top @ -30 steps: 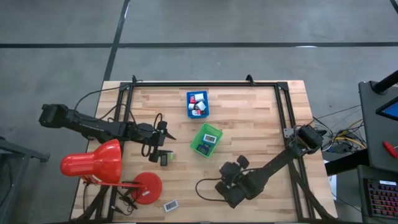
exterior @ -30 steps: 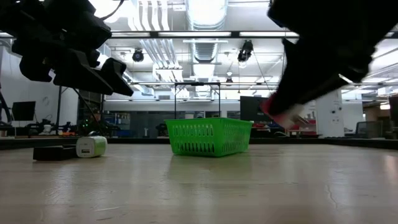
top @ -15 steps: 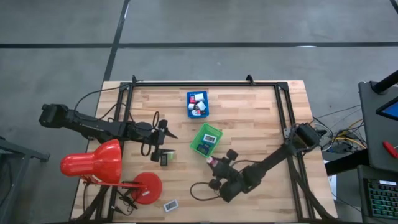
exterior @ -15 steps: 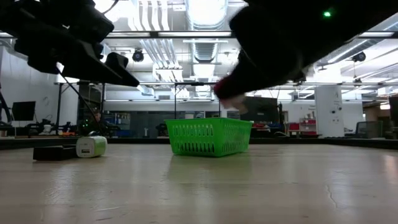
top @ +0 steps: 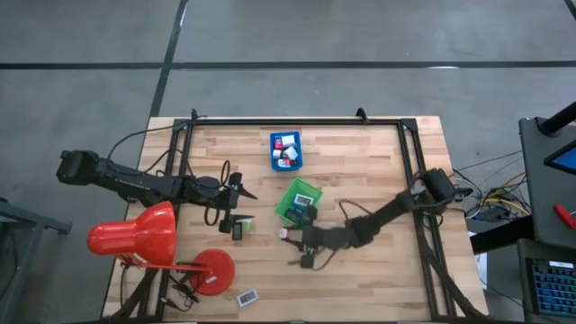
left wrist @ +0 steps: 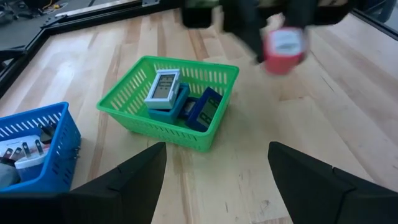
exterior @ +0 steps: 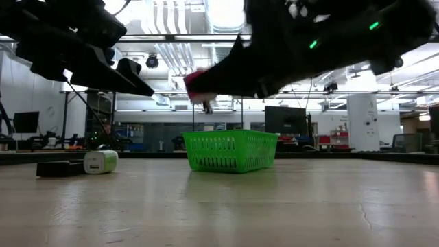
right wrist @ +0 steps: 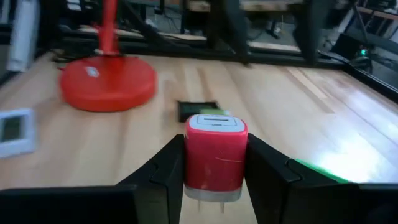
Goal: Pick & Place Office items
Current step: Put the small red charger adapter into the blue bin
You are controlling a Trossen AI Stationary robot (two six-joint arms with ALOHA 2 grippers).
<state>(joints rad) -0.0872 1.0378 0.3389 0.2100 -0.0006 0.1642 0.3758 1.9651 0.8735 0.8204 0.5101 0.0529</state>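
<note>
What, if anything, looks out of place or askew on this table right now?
Nothing looks spilled or damaged. The green tray sits at an angle to the table edges, unlike the squarer blue tray. The right gripper carries a red-and-white block, and the left gripper hovers open.

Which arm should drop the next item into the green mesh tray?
Neither yet. The right gripper is shut on a small red-and-white charger that goes with the plugs in the blue tray. The left gripper is open, holds nothing, and hangs farther off.
</note>
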